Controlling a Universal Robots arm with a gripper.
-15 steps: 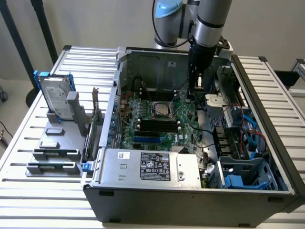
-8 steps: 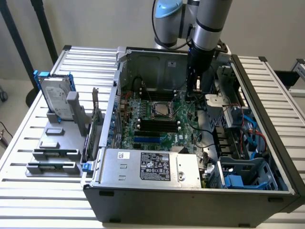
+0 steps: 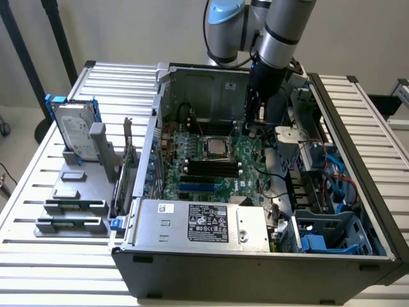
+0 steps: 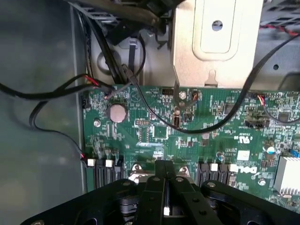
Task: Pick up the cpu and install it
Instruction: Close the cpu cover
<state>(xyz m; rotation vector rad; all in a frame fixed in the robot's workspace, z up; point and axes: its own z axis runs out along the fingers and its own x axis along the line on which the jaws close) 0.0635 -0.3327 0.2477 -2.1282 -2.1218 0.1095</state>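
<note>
The cpu, a small silver square, lies flat in the socket on the green motherboard inside the open computer case. My gripper reaches down into the case just to the exterior view's right of the cpu, close above the board. In the wrist view the gripper has its black fingers pressed together with nothing visible between them. The tips hover over the green motherboard beside a bit of silver metal.
A hard drive in a blue bracket stands on a grey holder at the exterior view's left. A power supply fills the case front, with blue drive cages beside it. Black cables and a metal bracket lie near the gripper.
</note>
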